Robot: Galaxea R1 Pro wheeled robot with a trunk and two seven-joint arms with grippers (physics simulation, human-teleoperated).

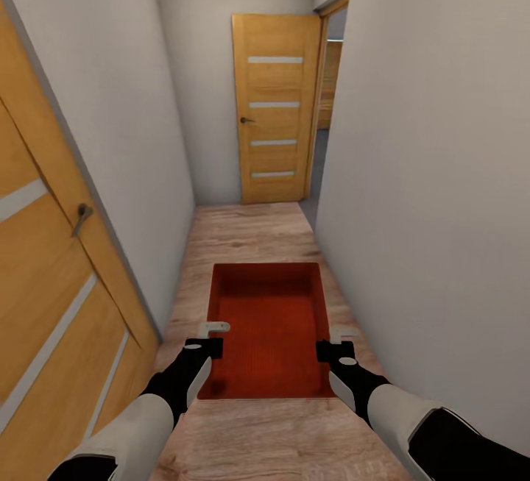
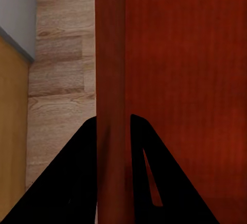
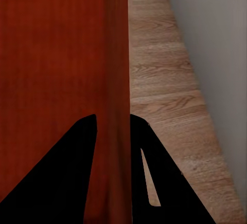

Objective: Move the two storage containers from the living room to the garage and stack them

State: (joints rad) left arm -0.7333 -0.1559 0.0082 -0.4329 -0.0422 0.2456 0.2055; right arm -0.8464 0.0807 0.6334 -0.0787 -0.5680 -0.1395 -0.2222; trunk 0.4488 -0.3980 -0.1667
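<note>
Down the hallway, I hold the storage container (image 1: 269, 330): left gripper (image 1: 208, 337) and right gripper (image 1: 336, 343) each pinch a side wall, confirmed by wrist views.

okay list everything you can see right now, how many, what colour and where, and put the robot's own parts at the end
storage container: one, orange-red, held over the wood floor between both grippers
wood-plank floor: one, light, running down the corridor
walls: pale grey, on both sides and at the far end
doors: two, honey wood with pale stripes, one at near left, one at the far end
left gripper: one, black, shut on the container's left wall
right gripper: one, black, shut on its right wall
</note>
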